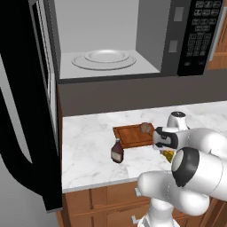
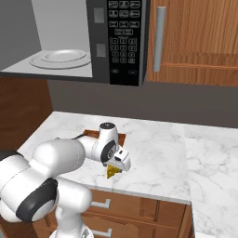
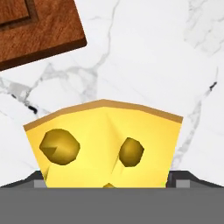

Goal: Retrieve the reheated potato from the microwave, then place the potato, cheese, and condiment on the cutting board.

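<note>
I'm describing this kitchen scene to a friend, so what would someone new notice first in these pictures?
Probably the yellow cheese wedge with its round holes, held over the white marble counter right between the gripper's fingertips. Next, the black microwave above, its door swung wide open and its glass turntable holding a plate. Behind the arm, the potato sits on the cutting board, the condiment bottle standing just off its corner.

Simulated home kitchen, open black microwave (image 1: pixel 133 40) mounted overhead, white marble tabletop (image 2: pixel 153 148), wooden cabinets (image 2: pixel 195 42) above, wooden drawers (image 2: pixel 139 209) below
</note>
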